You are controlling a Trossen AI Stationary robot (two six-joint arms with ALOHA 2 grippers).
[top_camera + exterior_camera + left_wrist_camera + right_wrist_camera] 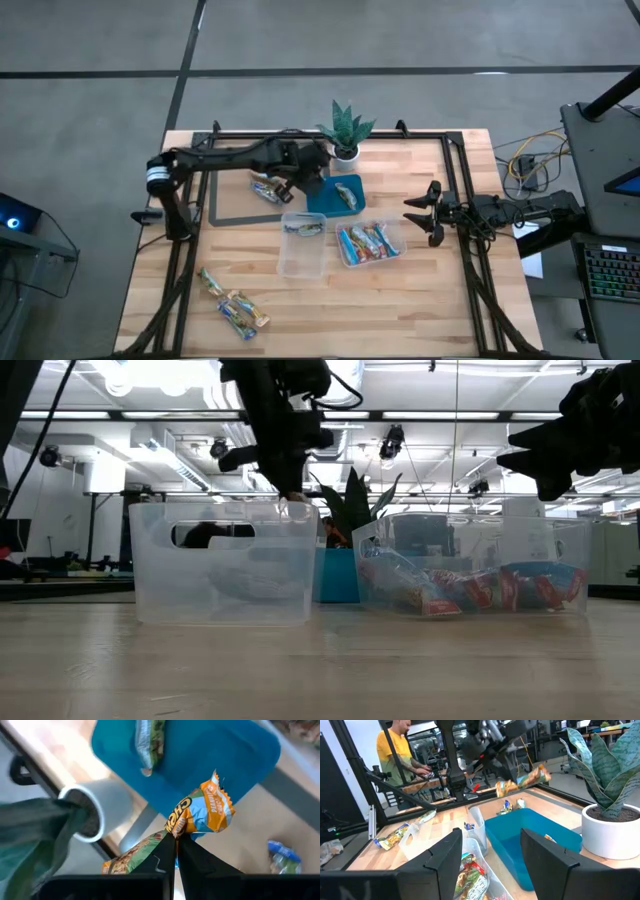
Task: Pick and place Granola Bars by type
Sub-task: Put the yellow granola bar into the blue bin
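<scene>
Left gripper [176, 851] high over the teal tray [322, 198], jaws clamped on one orange-and-blue granola bar [205, 812] by its middle, both ends sticking out, likely for dropping by type. Right gripper [428, 213] idle off beside the right tub [395, 247], jaws parted, empty. Pinch itself clear only from left wrist; spare bars [233, 305] at desk [420, 300] front from above and right wrist.

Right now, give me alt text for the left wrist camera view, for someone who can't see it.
The left gripper is shut on an orange and blue granola bar, holding it in the air over the edge of a teal tray that already holds one bar. A white plant pot stands beside the tray.
</scene>
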